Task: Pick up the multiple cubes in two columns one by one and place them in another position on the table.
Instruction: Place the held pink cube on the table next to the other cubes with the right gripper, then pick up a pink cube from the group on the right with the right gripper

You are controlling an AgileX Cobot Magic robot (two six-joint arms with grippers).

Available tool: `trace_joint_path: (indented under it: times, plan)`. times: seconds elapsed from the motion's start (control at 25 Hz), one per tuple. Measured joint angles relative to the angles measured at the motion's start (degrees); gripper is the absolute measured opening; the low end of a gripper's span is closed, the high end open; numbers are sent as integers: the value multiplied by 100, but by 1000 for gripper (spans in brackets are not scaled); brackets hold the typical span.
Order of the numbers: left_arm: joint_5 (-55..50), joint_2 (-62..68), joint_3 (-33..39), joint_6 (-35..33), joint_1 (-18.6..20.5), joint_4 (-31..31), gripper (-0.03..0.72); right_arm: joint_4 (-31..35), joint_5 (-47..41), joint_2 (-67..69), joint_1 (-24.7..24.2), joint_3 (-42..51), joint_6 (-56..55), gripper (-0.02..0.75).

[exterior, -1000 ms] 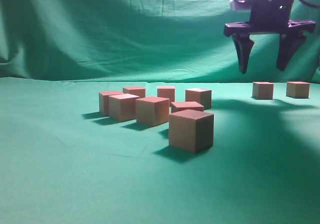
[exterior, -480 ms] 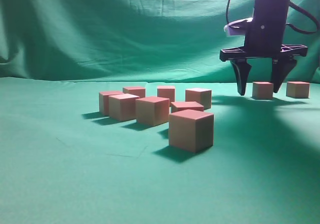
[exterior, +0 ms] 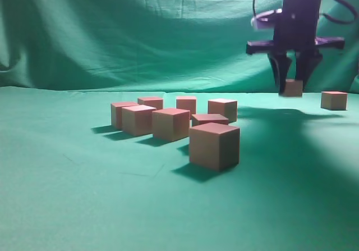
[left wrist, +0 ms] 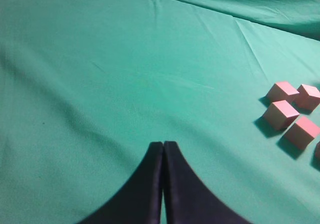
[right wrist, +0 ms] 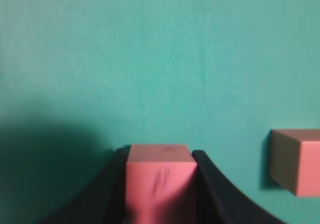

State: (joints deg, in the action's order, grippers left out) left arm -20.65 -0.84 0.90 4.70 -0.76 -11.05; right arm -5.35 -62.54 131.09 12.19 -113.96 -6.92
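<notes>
My right gripper (exterior: 292, 82) is shut on one cube (exterior: 292, 87) and holds it a little above the table (exterior: 67, 195) at the far right. In the right wrist view this cube (right wrist: 160, 181) fills the gap between the black fingers (right wrist: 107, 194), with the gripper (right wrist: 160, 156) above green cloth. A second cube (exterior: 334, 100) stays on the cloth just right of it, also seen as the cube (right wrist: 296, 161) at that view's right edge. Several cubes (exterior: 170, 123) cluster at the centre, the nearest one (exterior: 214, 145) in front. My left gripper (left wrist: 163, 144) is shut and empty over bare cloth.
A draped green backdrop (exterior: 140, 37) rises behind the table. In the left wrist view several cubes (left wrist: 281, 114) lie at the right edge, well away from the left gripper. Creased cloth stretches to the left and front of the cluster.
The right gripper came down over the left of the two far-right cubes, closed on it, and has raised it off the cloth. The other cubes have not moved.
</notes>
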Motion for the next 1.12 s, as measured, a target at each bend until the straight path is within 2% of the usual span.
trace_joint_path:
  times: [0.16, 0.32, 0.44, 0.6, 0.76, 0.88, 1.12]
  plan:
    - [0, 0, 0, 0, 0, 0, 0, 262, -700, -103, 0, -858, 0, 266]
    - [0, 0, 0, 0, 0, 0, 0, 740, -857, -782, 0, -966, 16, 266]
    - [0, 0, 0, 0, 0, 0, 0, 1006, -857, -1514, 0, -714, 36, 266]
    - [0, 0, 0, 0, 0, 0, 0, 1035, -881, -2567, 253, 281, 258, 266]
    - [0, 0, 0, 0, 0, 0, 0, 1035, -893, -3336, 987, 1533, 517, 266]
    - [0, 0, 0, 0, 0, 0, 0, 1024, -901, -3667, 1733, 2329, 579, 266]
    - [0, 0, 0, 0, 0, 0, 0, 1014, -434, -3772, 3187, 3318, 941, 266]
